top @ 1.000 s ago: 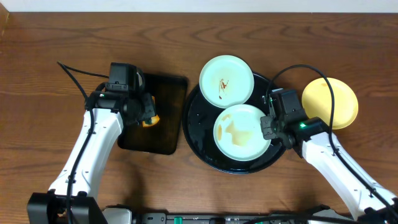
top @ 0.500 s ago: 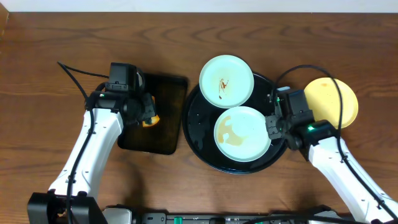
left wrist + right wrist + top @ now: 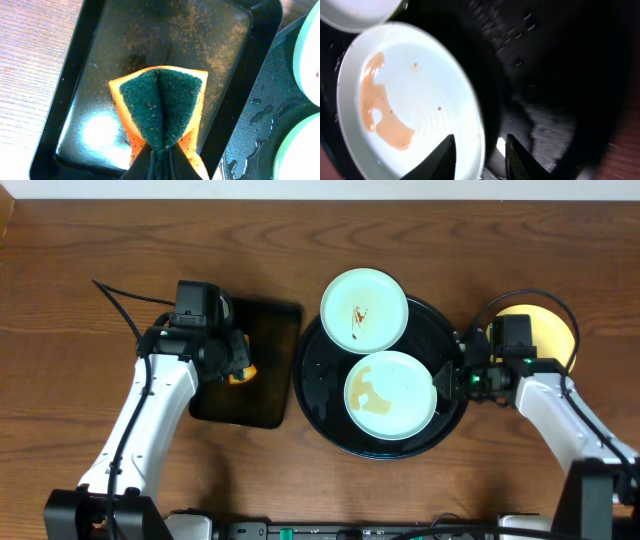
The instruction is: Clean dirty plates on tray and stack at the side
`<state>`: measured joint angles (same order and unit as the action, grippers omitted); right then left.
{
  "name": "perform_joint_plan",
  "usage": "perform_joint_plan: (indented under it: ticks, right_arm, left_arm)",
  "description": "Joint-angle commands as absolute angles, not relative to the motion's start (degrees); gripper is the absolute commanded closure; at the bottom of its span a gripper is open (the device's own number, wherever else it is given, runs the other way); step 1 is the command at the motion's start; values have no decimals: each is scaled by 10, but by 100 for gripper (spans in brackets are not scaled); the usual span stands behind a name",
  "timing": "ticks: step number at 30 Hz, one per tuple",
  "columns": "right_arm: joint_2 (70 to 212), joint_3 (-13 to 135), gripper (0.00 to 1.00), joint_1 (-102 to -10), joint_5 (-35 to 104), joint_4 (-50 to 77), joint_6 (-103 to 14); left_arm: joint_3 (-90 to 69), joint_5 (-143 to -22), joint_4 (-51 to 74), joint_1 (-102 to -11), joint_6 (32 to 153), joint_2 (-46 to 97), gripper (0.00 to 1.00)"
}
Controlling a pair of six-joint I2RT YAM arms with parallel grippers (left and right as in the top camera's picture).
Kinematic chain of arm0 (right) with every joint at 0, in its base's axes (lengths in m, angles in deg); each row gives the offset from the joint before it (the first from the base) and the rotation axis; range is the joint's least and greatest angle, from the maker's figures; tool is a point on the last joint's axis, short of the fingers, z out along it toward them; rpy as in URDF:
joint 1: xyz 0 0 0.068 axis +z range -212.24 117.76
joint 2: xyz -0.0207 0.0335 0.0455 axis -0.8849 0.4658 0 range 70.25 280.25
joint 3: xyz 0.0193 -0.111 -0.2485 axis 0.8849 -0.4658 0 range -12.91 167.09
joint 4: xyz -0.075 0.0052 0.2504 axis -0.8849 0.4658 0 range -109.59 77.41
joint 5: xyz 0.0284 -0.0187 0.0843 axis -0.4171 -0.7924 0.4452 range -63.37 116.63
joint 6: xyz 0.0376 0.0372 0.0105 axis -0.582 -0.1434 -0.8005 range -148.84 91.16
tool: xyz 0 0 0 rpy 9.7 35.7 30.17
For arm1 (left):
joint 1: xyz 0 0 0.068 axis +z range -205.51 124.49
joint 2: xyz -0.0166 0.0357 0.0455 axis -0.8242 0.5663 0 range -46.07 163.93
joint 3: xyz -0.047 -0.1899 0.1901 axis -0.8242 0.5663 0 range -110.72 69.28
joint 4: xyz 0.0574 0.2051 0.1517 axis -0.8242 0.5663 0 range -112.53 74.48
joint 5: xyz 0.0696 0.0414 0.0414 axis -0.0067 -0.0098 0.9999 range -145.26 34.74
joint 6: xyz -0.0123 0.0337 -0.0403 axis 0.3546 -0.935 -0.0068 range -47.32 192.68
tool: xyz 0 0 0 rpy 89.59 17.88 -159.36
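Now your right gripper [image 3: 458,377] is standing open at the rim of the smeared green plate [image 3: 390,394], lying on the round tray [image 3: 318,385] just left of it; your left gripper [image 3: 159,160] is squeezing the sponge [image 3: 161,102].

Just ahead of the right gripper [image 3: 458,375], the smeared mint plate [image 3: 390,394] has its rim at the near fingertip, with bare round tray [image 3: 320,380] floor beside it. The yellow plate [image 3: 550,348] sits close behind, apparently under the wrist. The rectangular tray [image 3: 75,75] is below the left gripper [image 3: 160,150] and its sponge [image 3: 160,102].
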<state>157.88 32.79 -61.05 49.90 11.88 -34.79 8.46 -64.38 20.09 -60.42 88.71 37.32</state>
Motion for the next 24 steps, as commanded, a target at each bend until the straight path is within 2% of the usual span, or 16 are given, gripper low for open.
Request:
perform_joint_plan:
  ticks: [1,4,14,24]
  right_arm:
    - [1614,328,73,-614,554,118,-335]
    - [1639,328,76,-614,554,113,-335]
    - [1669,328,99,-614,504,120,-346]
    - [1651,334,99,-614,503,110,-340]
  left_arm:
    - [92,-651,201,-601,877,371,92]
    - [92,-651,200,-601,877,371,92]
    - [92,-651,201,-601,877,371,92]
    - [92,-651,201,-601,877,371,92]
